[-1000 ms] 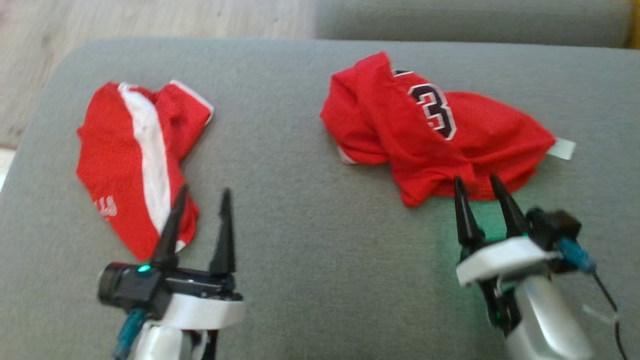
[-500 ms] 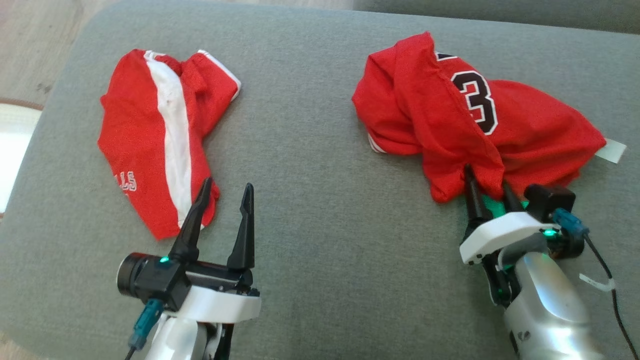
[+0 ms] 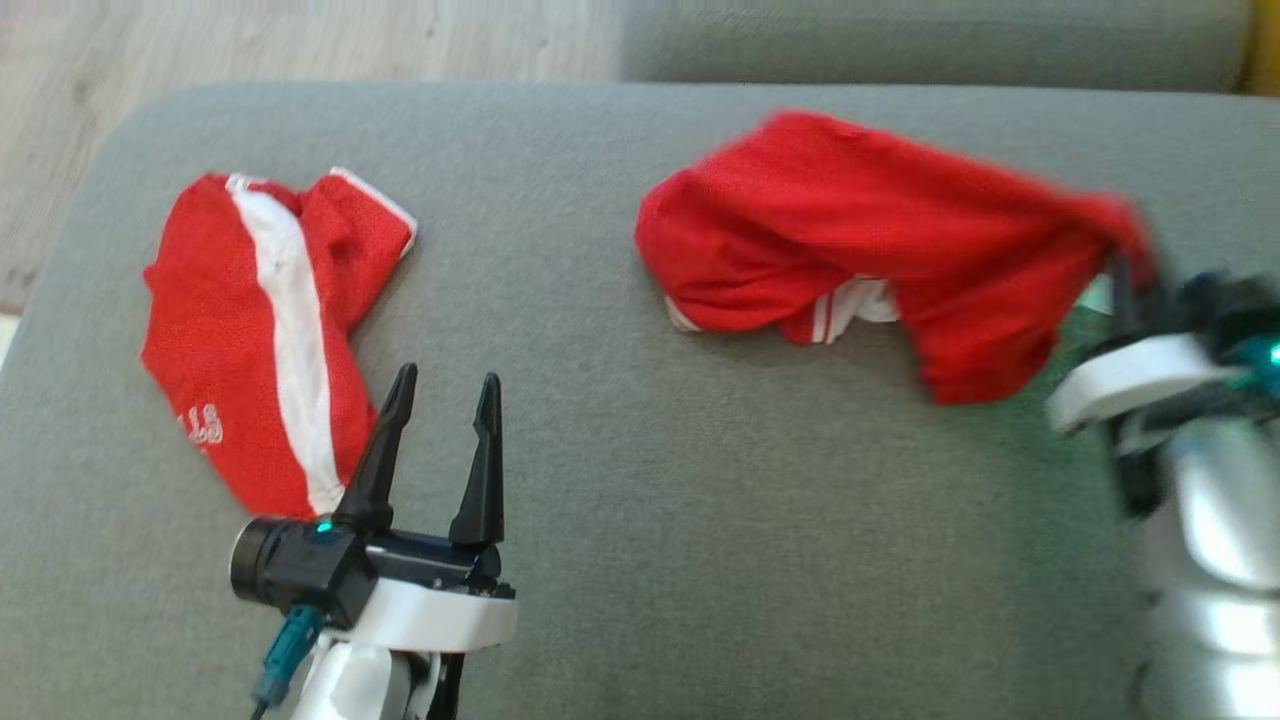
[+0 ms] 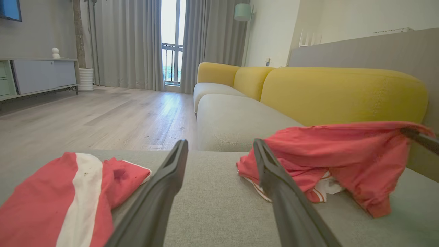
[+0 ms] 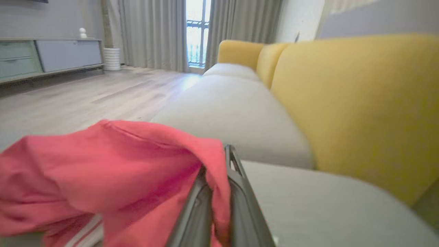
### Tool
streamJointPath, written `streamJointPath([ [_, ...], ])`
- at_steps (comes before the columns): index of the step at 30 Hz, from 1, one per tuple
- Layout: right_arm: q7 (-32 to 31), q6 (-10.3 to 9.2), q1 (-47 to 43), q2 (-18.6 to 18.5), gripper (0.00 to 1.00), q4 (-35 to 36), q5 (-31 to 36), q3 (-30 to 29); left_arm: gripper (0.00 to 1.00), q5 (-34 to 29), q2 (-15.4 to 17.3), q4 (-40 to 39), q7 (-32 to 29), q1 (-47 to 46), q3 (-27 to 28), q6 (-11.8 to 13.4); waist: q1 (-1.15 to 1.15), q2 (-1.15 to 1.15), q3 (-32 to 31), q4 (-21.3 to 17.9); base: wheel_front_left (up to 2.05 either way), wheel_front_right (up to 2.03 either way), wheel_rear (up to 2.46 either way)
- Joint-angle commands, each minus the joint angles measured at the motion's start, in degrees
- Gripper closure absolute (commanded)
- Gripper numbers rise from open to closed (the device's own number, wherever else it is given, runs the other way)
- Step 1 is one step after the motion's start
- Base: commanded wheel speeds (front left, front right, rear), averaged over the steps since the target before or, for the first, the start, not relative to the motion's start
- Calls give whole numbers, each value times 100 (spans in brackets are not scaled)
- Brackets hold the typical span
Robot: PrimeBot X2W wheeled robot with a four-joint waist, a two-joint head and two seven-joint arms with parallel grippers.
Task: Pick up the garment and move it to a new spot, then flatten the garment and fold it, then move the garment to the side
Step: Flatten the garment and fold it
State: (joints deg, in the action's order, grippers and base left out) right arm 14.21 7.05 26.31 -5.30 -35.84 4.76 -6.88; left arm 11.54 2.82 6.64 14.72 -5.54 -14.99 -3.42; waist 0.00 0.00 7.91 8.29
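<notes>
**Head view.** The jersey (image 3: 860, 230) lies on the right half of the grey cushion (image 3: 620, 480). Its long axis runs left to right. The right end effector (image 3: 1122, 275) is blurred and holds the jersey's right end off the cushion. The left end of the jersey rests on the cushion near the centre. The left end effector (image 3: 447, 378) stands spread and empty beside the red shorts (image 3: 220, 330), well apart from the jersey. Judge the right arm to be the nearer arm and the one carrying the load.

**Left wrist view.** The left end effector (image 4: 220, 142) has both fingers wide apart with nothing between them. The jersey (image 4: 343, 151) hangs like a tent from one dark finger (image 4: 420, 137) of the other arm, and its low end touches the cushion.

**Right wrist view.** The right end effector (image 5: 216, 171) is pressed together, pinching a fold of the jersey (image 5: 103, 164). The rest of the jersey trails away to the left of this view.

**Change from one second ago.** The right end effector then stood spread at the jersey's near hem, and a number showed on top. Now it is clamped and raised, the number is hidden, and white striped trim shows beneath. The left end effector keeps its spread.
</notes>
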Motion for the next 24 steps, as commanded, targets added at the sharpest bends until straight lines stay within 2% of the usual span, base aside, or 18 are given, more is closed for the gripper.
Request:
streamJointPath([
  [1, 74, 44, 309, -191, 100, 400, 295, -86, 0, 27, 6, -215, 28, -63, 194, 70, 0, 0, -177, -152, 0, 0, 0],
  [5, -40, 44, 264, -363, 100, 1037, 931, -388, 0, 52, 6, -245, 28, 27, 222, 107, 0, 0, -335, -310, 0, 0, 0],
  [10, -212, 44, -452, -137, 100, 1823, 1101, -397, 0, 98, 6, -296, 28, 96, 266, 156, 0, 0, -442, -555, 0, 0, 0],
  [17, -505, 44, -2112, 221, 100, 2599, 901, -350, 0, 119, 6, -336, 28, 128, 344, 172, 0, 0, -452, -935, 0, 0, 0],
  [20, -616, 44, -2639, 238, 100, 2606, 587, -336, 0, 114, 6, -329, 28, 121, 364, 176, 0, 0, -447, -1058, 0, 0, 0],
  [24, -699, 44, -2899, 240, 100, 2402, 82, -222, 0, 101, 6, -316, 28, 96, 387, 151, 0, 0, -415, -1181, 0, 0, 0],
])
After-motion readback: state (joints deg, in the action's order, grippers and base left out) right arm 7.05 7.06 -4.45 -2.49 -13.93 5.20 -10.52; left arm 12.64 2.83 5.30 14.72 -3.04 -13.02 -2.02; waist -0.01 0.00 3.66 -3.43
